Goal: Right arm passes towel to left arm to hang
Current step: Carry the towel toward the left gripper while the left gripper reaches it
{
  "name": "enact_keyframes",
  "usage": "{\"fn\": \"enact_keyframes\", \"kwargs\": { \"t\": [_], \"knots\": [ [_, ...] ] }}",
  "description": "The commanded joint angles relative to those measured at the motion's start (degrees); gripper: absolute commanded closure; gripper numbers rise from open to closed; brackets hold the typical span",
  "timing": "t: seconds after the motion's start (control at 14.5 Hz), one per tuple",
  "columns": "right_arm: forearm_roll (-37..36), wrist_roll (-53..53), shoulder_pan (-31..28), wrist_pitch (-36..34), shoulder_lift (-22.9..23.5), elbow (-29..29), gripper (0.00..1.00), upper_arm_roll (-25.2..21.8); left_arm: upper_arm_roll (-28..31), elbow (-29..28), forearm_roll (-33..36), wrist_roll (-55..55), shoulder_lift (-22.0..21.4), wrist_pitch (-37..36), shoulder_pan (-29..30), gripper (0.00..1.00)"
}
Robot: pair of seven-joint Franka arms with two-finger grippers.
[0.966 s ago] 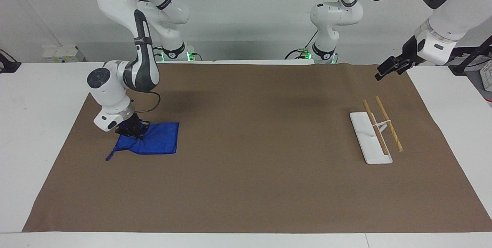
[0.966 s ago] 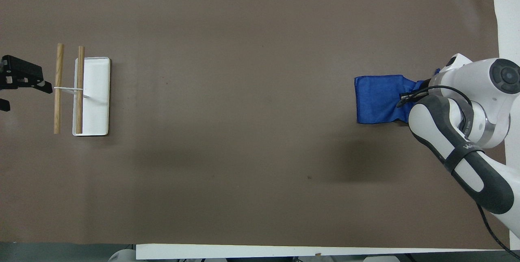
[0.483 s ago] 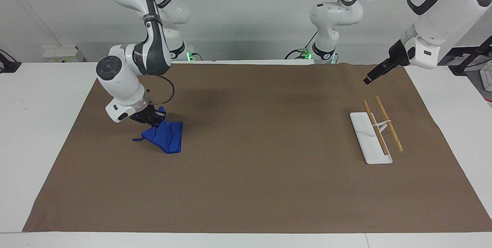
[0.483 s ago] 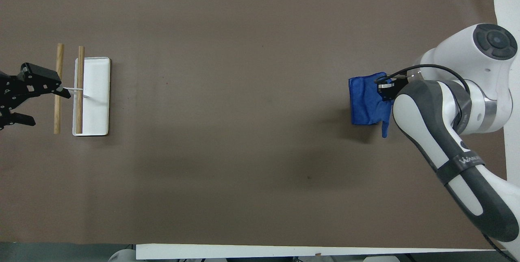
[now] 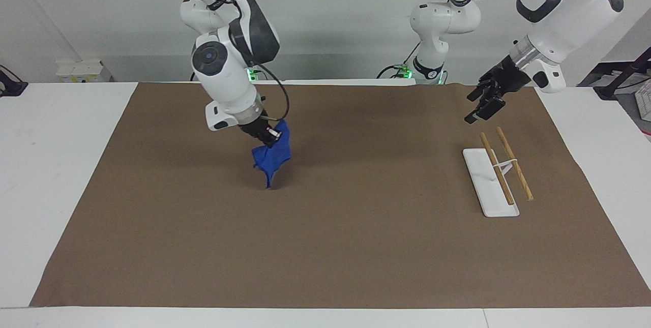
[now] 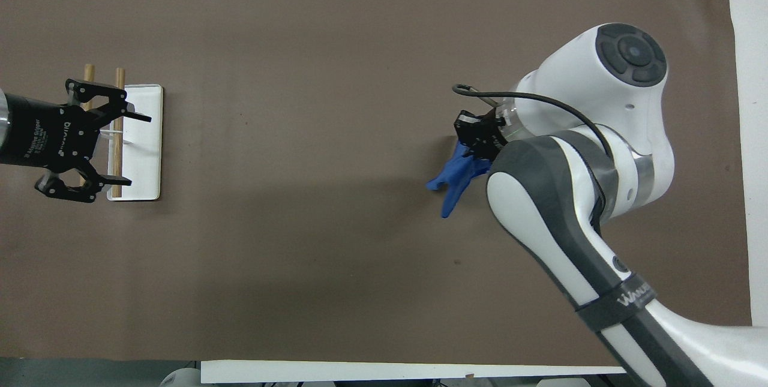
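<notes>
The bright blue towel (image 5: 273, 159) (image 6: 454, 176) hangs bunched in the air above the brown mat, its lowest corner dangling just above the surface. My right gripper (image 5: 269, 138) (image 6: 474, 138) is shut on the towel's upper edge, raised over the mat's middle part toward the right arm's end. My left gripper (image 5: 483, 104) (image 6: 123, 148) is open and holds nothing; it hovers over the rack (image 5: 491, 183) (image 6: 137, 142), a white base with two wooden rods, at the left arm's end of the table.
A brown mat (image 5: 335, 246) (image 6: 312, 279) covers most of the white table. The wooden rods (image 5: 514, 163) stand on a thin white support above the rack's base.
The right gripper has lifted the towel off the mat and carried it toward the table's middle. The left arm has turned and come in over the rack with its fingers spread.
</notes>
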Motion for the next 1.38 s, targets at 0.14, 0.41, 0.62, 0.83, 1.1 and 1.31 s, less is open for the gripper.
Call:
{"fn": "enact_keyframes", "kwargs": {
  "t": [0.14,0.41,0.62,0.83,1.1,1.31],
  "knots": [
    [18.2,12.2,-0.1,4.8,2.6,4.3,1.0,3.9,-2.0,-13.4,-8.2,-5.8,-7.4,8.6,-0.5,0.0],
    [32.9,14.9,0.0,15.6,3.3,4.6,1.0,9.3,-6.4,-16.4,-10.9,-10.8,-7.3,15.4,-2.5,0.0],
    [33.1,20.6,1.9,25.8,4.8,4.6,1.0,13.5,-6.9,-17.4,-11.0,-12.6,-6.8,19.1,-4.9,0.0],
    [33.1,21.2,3.8,32.9,6.0,4.3,1.0,14.5,-7.0,-17.4,-11.0,-14.8,-6.8,18.9,-6.1,0.0],
    [33.1,21.1,3.9,32.9,6.0,3.9,1.0,14.6,-7.0,-17.3,-12.3,-15.1,-6.7,20.7,-6.2,0.07],
    [33.0,21.0,3.9,32.8,6.0,3.8,1.0,14.6,-6.9,-17.3,-12.3,-15.6,-5.8,22.8,-6.1,0.38]
  ]
}}
